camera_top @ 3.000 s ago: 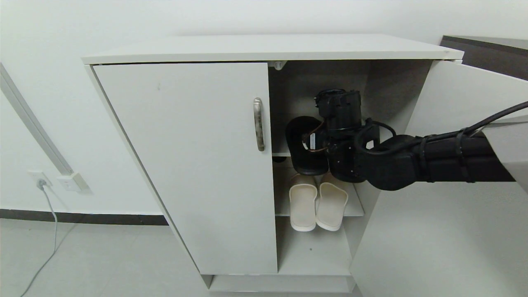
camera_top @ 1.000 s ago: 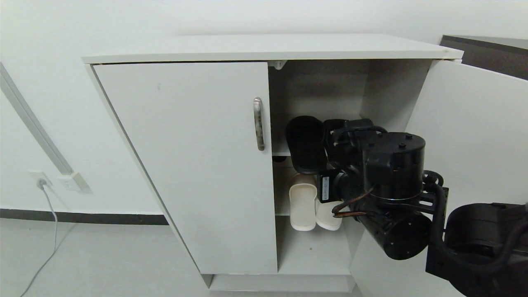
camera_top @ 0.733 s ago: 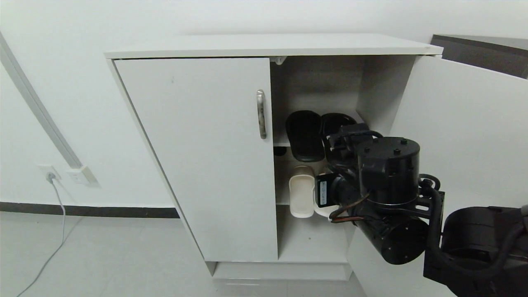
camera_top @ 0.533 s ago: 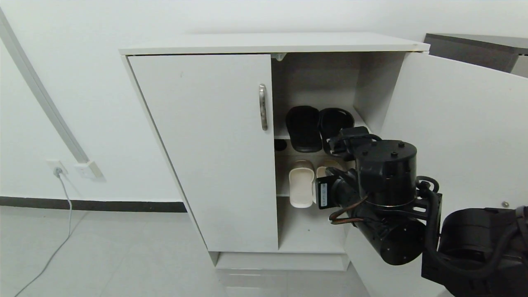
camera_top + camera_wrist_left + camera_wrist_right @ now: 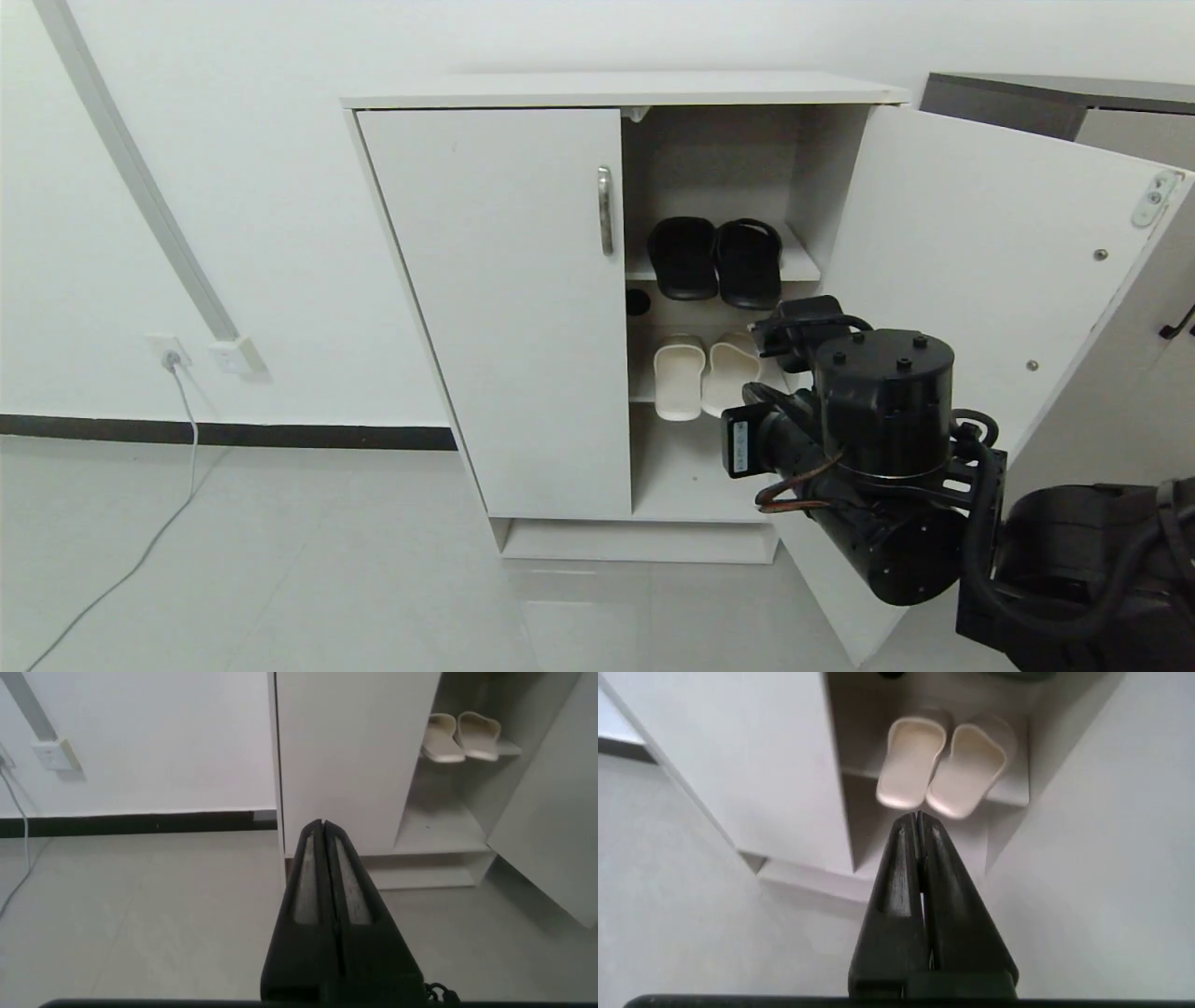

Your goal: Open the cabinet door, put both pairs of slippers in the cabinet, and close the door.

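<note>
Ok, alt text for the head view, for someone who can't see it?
A white cabinet stands with its right door swung open and left door shut; black slippers sit on the upper shelf, white slippers on the shelf below. The right arm is low in front of the open side.

home hallway: shoe cabinet (image 5: 495, 280), tiled floor (image 5: 280, 579)

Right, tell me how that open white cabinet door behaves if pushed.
The open white cabinet door, a broad flat panel, probably swings as one rigid piece. Its thin edge suggests a light push will do.
</note>
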Controlling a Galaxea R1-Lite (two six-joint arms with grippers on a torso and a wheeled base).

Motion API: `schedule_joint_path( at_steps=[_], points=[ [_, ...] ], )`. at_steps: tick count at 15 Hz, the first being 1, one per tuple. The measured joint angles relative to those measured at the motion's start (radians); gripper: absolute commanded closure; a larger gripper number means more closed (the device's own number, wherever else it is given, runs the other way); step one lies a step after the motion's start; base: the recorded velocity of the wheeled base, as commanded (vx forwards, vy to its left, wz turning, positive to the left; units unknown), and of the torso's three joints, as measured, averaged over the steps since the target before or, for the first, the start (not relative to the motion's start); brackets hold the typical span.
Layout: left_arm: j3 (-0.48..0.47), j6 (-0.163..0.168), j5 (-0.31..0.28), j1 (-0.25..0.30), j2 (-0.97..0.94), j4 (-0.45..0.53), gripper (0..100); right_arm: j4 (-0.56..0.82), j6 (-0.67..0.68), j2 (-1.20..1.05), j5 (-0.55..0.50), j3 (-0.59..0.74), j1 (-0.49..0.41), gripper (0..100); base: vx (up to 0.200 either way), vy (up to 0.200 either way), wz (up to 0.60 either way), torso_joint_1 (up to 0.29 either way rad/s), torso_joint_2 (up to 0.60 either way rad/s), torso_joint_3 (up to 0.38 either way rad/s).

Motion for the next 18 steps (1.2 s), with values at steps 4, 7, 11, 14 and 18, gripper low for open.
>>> schedule_joint_path(
  at_steps=[4,7,11,14,18],
  points=[
    [0.0,0.0,0.0,-0.001,0.0,0.0,100,0.001,-0.001,0.002,0.0,0.01,-0.004,100,0.0,0.0,0.0,0.0,0.0,0.0],
    [0.0,0.0,0.0,-0.001,0.0,0.0,100,0.0,-0.001,0.003,0.0,0.013,-0.004,100,0.0,0.0,0.0,0.0,0.0,0.0],
    [0.0,0.0,0.0,0.0,0.0,0.0,100,0.0,-0.001,0.005,0.001,0.014,-0.004,100,0.0,0.0,0.0,0.0,0.0,0.0],
    [0.0,0.0,0.0,-0.001,0.0,0.0,100,-0.001,-0.001,0.009,0.002,0.014,-0.004,100,0.0,0.0,0.0,0.0,0.0,0.0],
    [0.0,-0.001,0.0,0.0,0.0,0.0,100,0.0,0.0,0.013,0.002,0.017,-0.003,100,0.0,0.0,0.0,0.0,0.0,0.0]
  ],
)
